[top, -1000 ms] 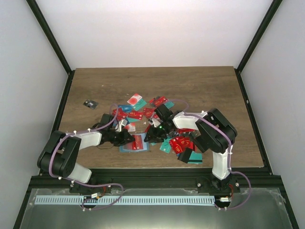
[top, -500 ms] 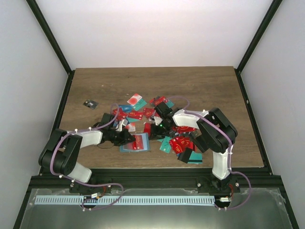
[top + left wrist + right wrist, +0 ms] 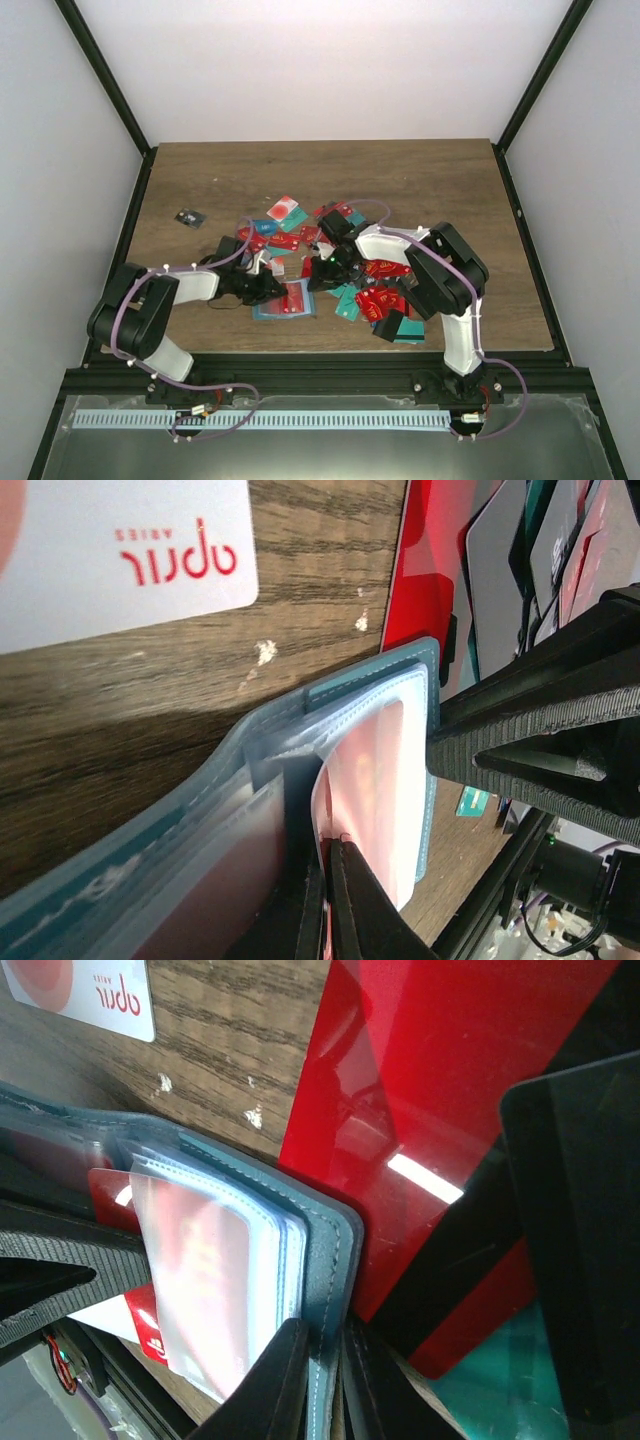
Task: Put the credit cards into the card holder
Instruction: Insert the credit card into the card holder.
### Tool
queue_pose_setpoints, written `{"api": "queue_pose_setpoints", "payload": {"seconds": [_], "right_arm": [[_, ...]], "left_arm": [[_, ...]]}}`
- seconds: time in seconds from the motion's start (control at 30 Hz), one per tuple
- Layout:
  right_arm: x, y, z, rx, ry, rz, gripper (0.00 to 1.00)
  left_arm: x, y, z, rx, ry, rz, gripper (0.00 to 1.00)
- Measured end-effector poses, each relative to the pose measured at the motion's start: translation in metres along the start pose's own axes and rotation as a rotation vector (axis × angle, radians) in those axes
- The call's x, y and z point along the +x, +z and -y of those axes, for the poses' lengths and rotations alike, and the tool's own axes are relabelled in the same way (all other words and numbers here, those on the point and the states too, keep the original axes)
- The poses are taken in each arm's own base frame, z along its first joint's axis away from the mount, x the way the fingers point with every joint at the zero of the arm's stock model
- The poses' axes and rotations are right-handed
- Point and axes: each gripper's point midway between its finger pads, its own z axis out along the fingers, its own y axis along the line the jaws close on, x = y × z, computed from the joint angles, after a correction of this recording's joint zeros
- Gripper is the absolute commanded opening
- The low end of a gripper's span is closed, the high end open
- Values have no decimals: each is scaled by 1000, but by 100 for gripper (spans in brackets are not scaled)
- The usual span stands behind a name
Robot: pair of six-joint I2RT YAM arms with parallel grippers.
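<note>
Teamwork explains the pose here. The card holder [image 3: 283, 300] lies open on the table [image 3: 430, 180], near the front edge and between the two arms, and each arm has hold of a different part of it. The left gripper [image 3: 262, 287] comes in low from the left. In its wrist view its fingers [image 3: 352, 912] are closed together on one of the clear inner sleeves, lifting that leaf off the stack so the pocket gapes. A pale reddish card shows through the plastic, so at least one pocket looks filled.

The right gripper [image 3: 320, 278] reaches in from the other side. Its wrist view shows its fingers [image 3: 278, 1378] pinched on the teal cover at the outer edge. I take that as an anchor: with the cover pinned, the holder should not slide or fold shut while the sleeve is worked.

The credit cards [image 3: 300, 238] lie in a loose heap just beyond and to the right of the holder, mostly red, a few teal. A red card [image 3: 430, 1090] sits partly under the holder's corner, and a white card [image 3: 120, 550] with red lettering lies just beside it on the wood. With both grippers occupied, neither carries a loose card, so I judge one must let go before the next card goes in.
</note>
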Motion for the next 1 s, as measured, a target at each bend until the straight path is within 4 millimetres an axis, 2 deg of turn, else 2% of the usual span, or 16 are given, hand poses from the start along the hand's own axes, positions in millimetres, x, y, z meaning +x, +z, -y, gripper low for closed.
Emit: {"api": "queue_pose_setpoints", "payload": {"seconds": [0.33, 0.57, 1.0], "right_arm": [[-2, -2, 3, -18, 15, -15, 12], [-4, -5, 6, -23, 15, -12, 12], [-12, -11, 13, -21, 33, 10, 13]], "left_arm": [[-3, 9, 8, 31, -25, -18, 6], [-4, 8, 8, -4, -43, -21, 22], [-3, -2, 12, -126, -72, -71, 40]]}}
